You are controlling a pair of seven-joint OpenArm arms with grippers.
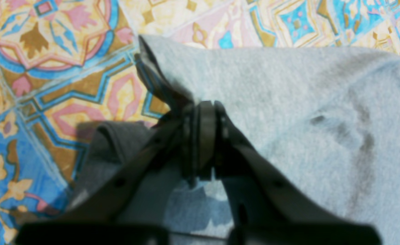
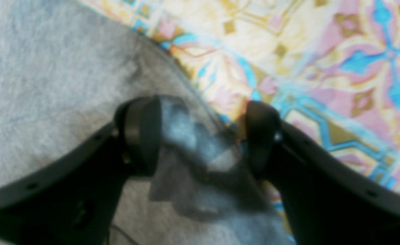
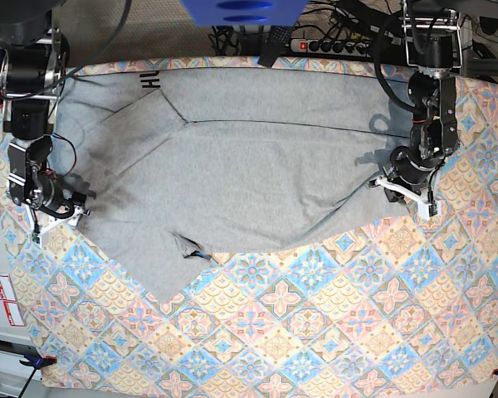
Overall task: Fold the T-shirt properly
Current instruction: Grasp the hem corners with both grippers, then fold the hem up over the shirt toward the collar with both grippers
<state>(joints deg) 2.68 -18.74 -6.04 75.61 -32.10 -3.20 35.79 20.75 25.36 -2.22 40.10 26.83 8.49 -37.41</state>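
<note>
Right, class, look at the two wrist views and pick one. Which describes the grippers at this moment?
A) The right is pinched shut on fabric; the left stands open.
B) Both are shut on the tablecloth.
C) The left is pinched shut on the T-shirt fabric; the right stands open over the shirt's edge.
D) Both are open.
C: the left gripper has its jaws closed on a fold of the T-shirt, while the right gripper shows a wide gap between its fingers.
</note>
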